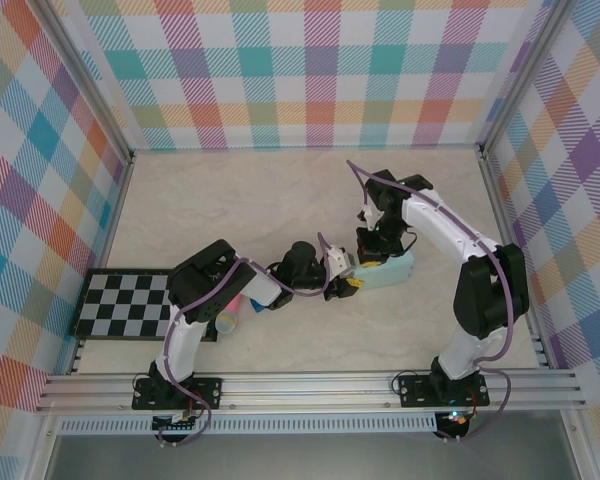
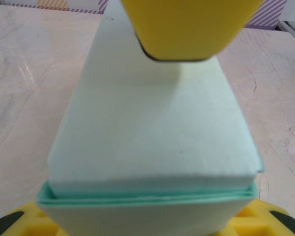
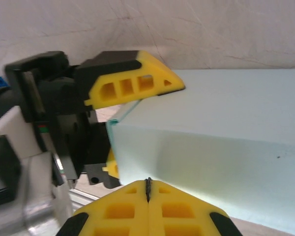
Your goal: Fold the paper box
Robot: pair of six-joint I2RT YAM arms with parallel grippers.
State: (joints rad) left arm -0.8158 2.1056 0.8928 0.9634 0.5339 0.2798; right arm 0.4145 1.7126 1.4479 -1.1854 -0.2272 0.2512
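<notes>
Checkerboard mat [image 1: 130, 305] is lying at the near-left edge of the worktop [image 1: 280, 200], beside the left arm. Left jaws are reaching right and clamping the near end of the paper box [image 1: 392, 270], partly open around it. One yellow finger [image 3: 132, 83] is pressing on one long side, the other on the opposite side. Box is resting mid-worktop, right of centre, already box-shaped. Right jaws are sitting fully closed and empty, tips just beside the box; can't tell if they're touching.
</notes>
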